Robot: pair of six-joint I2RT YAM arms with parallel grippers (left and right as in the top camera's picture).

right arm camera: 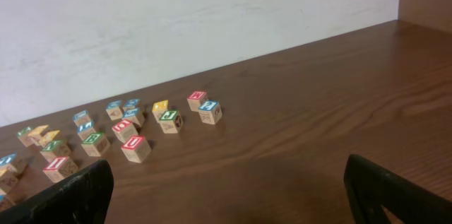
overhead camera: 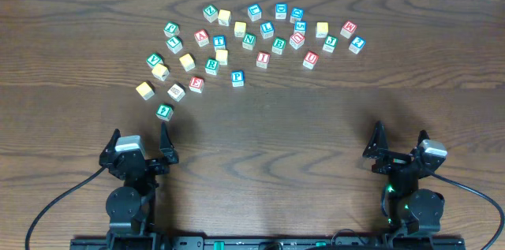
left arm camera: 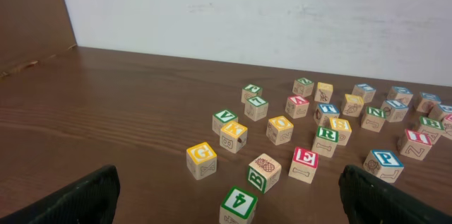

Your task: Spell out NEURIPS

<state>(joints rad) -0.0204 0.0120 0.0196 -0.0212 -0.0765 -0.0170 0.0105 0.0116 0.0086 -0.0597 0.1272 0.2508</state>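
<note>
Sitting jumbled in a loose arc across the far middle of the worktop point(overhead camera: 79, 13), the letter blocks point(overhead camera: 222, 56) had not yet been lined up into any word, and no row stood on the open wood toward the near edge. Several wanted letters could be read: a green N point(overhead camera: 249, 41), a red E point(overhead camera: 196, 84), a red U point(overhead camera: 310, 59), a green R point(overhead camera: 211, 66), a red I point(overhead camera: 263, 58) and a blue P point(overhead camera: 237, 78); an S was too small to pick out. The E, R and P lay on the left half and the U on the right, which would likely decide which side fetches what. The left claw point(overhead camera: 140, 133) and the right claw point(overhead camera: 400, 133) both hung short of the blocks, the left one only just, fingers spread wide apart and holding nothing — probably a ready stance, with a bare strip of wood between them where the word could be set.
</note>
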